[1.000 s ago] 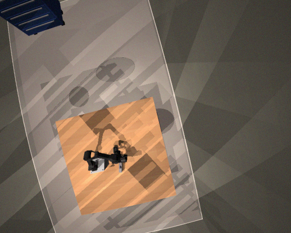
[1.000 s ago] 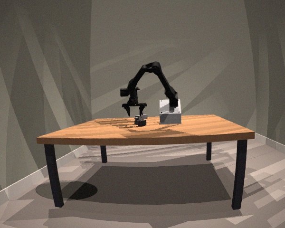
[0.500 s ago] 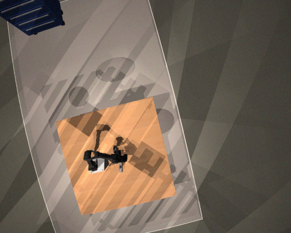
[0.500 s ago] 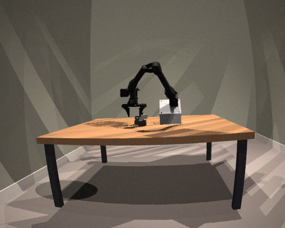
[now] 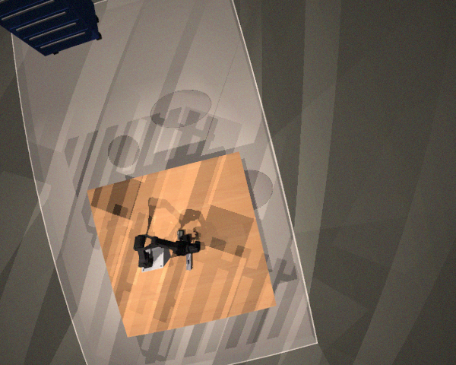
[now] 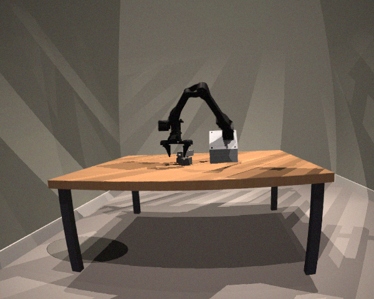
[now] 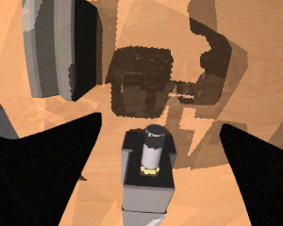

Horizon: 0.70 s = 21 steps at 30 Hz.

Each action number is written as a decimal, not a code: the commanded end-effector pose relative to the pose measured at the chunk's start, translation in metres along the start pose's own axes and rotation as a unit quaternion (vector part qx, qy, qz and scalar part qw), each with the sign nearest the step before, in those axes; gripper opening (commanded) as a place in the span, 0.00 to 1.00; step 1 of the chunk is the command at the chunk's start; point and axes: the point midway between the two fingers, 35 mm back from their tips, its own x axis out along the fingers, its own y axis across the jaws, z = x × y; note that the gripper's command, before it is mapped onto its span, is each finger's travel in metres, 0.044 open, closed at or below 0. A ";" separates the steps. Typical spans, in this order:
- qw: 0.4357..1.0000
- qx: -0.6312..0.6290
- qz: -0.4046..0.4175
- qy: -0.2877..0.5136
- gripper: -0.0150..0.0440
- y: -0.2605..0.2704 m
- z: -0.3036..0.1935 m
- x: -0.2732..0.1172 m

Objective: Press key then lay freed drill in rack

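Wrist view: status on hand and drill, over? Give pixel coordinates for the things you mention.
Hand [image 5: 187,239] [image 6: 176,156] [image 7: 163,124] open, empty. Pale cylinder [image 7: 152,155], likely the drill, seated in grey holder [image 5: 190,262] [image 6: 190,152] [image 7: 148,194]. No obstruction seen between fingers and cylinder.
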 end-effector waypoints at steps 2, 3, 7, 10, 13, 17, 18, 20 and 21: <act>1.000 0.008 0.009 0.000 1.00 0.005 -0.004 0.011; 1.000 0.008 0.009 0.000 1.00 0.005 -0.005 0.012; 1.000 0.008 0.009 -0.001 1.00 0.005 -0.006 0.019; 1.000 0.008 0.009 -0.001 1.00 0.006 -0.008 0.023; 1.000 0.008 0.009 -0.001 1.00 0.006 -0.008 0.024; 1.000 0.008 0.009 -0.001 1.00 0.006 -0.008 0.024; 1.000 0.008 0.009 -0.001 1.00 0.006 -0.008 0.024; 1.000 0.002 0.004 0.000 0.91 0.004 -0.006 0.021; 1.000 0.002 0.004 0.000 0.87 0.004 -0.006 0.021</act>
